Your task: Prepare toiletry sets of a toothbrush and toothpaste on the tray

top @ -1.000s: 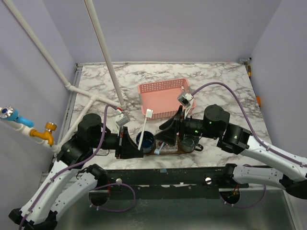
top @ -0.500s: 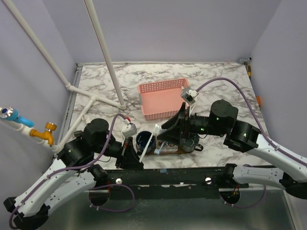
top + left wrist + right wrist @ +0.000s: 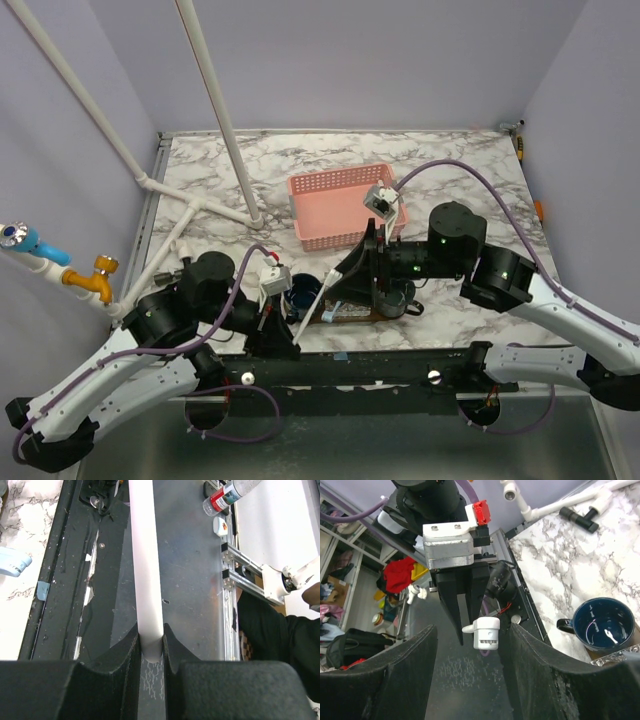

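Observation:
My left gripper (image 3: 283, 335) is shut on the lower end of a white toothbrush (image 3: 314, 305), which slants up to the right over the table's front edge. In the left wrist view the toothbrush handle (image 3: 148, 570) sits pinched between the jaws of the left gripper (image 3: 150, 642). My right gripper (image 3: 343, 287) is open, its jaws on either side of the toothbrush head (image 3: 486, 633) without touching it. The brown tray (image 3: 352, 313) lies under the right gripper, mostly hidden. A pale blue toothpaste tube (image 3: 330, 316) rests at the tray's front.
A dark blue cup (image 3: 303, 294) stands at the tray's left end and shows in the right wrist view (image 3: 602, 627); a second cup (image 3: 396, 298) stands at the right end. The pink basket (image 3: 340, 205) is behind. White pipes (image 3: 215, 110) cross the left side.
The left arm swung forward and lowered the toothbrush, tilting its head to the right. The right gripper came in around the head, and its jaws have narrowed slightly.

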Controlling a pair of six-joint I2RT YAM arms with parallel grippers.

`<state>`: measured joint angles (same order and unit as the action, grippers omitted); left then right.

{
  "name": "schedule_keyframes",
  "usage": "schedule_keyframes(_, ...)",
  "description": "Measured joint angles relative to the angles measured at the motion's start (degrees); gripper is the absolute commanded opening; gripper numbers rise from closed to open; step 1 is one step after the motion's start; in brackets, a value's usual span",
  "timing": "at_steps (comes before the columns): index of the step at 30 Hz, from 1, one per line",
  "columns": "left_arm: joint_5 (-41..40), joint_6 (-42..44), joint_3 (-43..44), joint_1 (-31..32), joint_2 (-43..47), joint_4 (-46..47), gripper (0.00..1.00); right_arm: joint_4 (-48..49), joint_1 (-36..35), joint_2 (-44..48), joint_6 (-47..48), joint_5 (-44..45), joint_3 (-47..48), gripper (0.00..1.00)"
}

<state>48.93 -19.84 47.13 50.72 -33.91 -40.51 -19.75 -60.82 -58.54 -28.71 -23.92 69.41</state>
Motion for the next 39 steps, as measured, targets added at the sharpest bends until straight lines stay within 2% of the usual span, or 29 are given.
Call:
schedule_keyframes(17,-2.14,1.09,0.13,2.86,-0.55,-1.18,0.0,-1.46,0.0,-1.9,-1.27,-2.56,1.49,0.38)
schedule_keyframes(26,-2.56,1.88,0.35,3.41,-0.55,-1.7,0.0,-1.46,0.02,-2.21,-1.27,-2.73,1.49,0.04)
schedule_keyframes(27,-2.62,1.92,0.37,3.41,-0.55,-1.9,0.05,-1.46,0.02,-2.29,-1.25,-2.75,1.49,0.01)
schedule_keyframes(29,-3.06,2.01,0.42,3.41,-0.61,-2.21,0.21,-1.44,0.02,-2.45,-1.25,-2.73,1.49,0.01)
schedule_keyframes(31,-3.5,2.12,0.44,3.41,-0.81,-2.4,0.31,-1.42,0.02,-2.58,-1.25,-2.75,1.49,0.01)
schedule_keyframes(34,-4.83,1.92,0.63,3.41,-1.64,-2.47,0.43,-1.44,0.02,-2.67,-1.18,-2.89,1.46,0.01)
schedule_keyframes(39,-7.91,1.55,1.77,3.41,-3.45,-2.38,0.55,-2.51,0.0,-2.64,-0.72,-2.89,1.46,0.0)
